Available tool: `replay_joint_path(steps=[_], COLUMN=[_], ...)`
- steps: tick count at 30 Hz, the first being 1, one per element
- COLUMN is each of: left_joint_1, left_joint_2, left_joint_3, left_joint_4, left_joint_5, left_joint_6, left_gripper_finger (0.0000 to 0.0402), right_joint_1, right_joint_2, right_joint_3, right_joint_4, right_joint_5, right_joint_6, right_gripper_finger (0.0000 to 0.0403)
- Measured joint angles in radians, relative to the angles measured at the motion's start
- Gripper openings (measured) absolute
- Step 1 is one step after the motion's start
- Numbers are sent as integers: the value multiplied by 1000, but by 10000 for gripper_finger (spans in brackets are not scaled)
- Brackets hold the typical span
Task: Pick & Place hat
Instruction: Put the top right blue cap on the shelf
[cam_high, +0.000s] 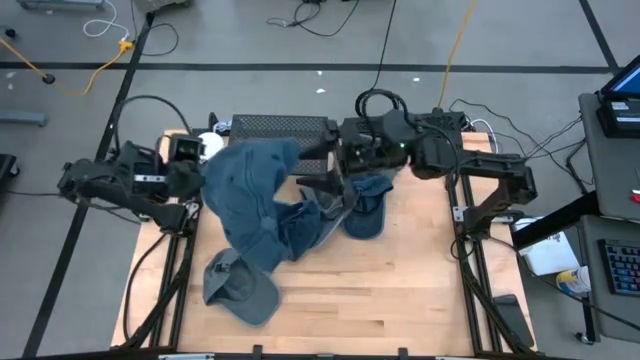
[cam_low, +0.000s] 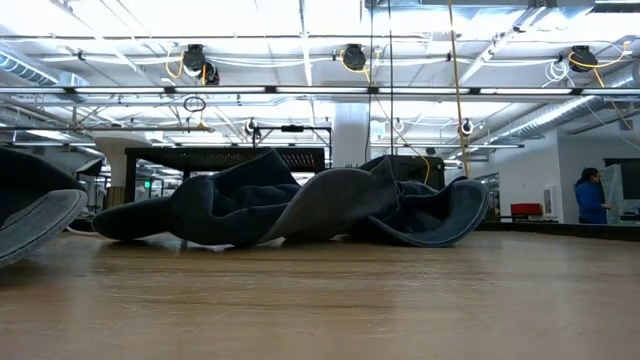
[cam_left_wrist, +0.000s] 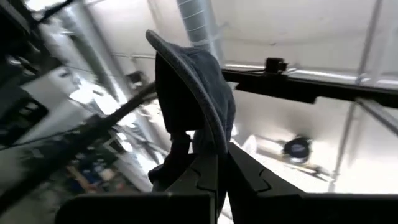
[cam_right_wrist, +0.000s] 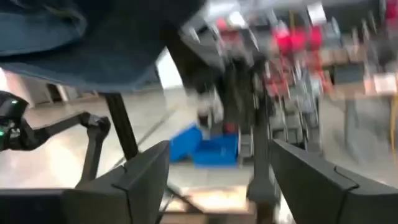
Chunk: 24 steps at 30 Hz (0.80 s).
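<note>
Several blue denim hats are on the wooden table. A heap of them (cam_high: 295, 228) (cam_low: 300, 205) lies mid-table, one lies alone near the near-left corner (cam_high: 240, 287) (cam_low: 30, 220), and another on the heap's right (cam_high: 365, 212). My left gripper (cam_high: 203, 168) (cam_left_wrist: 219, 160) is at the table's left side, shut on a further hat (cam_high: 245, 172) (cam_left_wrist: 196, 87) that it holds raised. My right gripper (cam_high: 325, 182) (cam_right_wrist: 217, 165) is open over the far side of the heap, with denim (cam_right_wrist: 81, 43) close in front of it, touching nothing. My left gripper pinches the raised hat by the edge of its brim (cam_left_wrist: 208, 142) between the two fingers. The fingers point upward, toward the ceiling. The hat is lifted clear of the table, its crown (cam_left_wrist: 186, 68) standing up beyond the fingertips.
A black perforated box (cam_high: 280, 127) stands at the table's far edge, between the arms' bases. Cables trail over the floor behind. Bare wood (cam_high: 400, 295) (cam_low: 400, 300) lies toward the near-right part of the table. A person (cam_low: 588, 195) stands far off in the room.
</note>
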Motion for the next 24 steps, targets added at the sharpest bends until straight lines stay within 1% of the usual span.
replay_joint_path(steps=[4, 9, 11, 16, 21, 24], left_joint_1=[52, 106, 128, 185, 232, 251], left_joint_2=[-87, -184, -219, -298, -367, -397], left_joint_3=[0, 0, 0, 0, 0, 0], left_joint_4=[-191, -431, -509, -662, -832, -933], left_joint_5=[6, 6, 5, -21, -92, -129], left_joint_6=[29, 61, 76, 112, 130, 122], left_gripper_finger=[9, 9, 9, 9, 9, 9], right_joint_1=[16, 24, 25, 29, 29, 29], right_joint_2=[-2, -8, -9, -6, -7, -7], right_joint_3=[0, 0, 0, -1, -1, -1], right_joint_4=[-101, -195, -248, -340, -352, -372], right_joint_5=[64, 64, 62, 56, -39, -41], right_joint_6=[201, 504, 581, 682, 719, 722], right_gripper_finger=[262, 247, 243, 243, 243, 239])
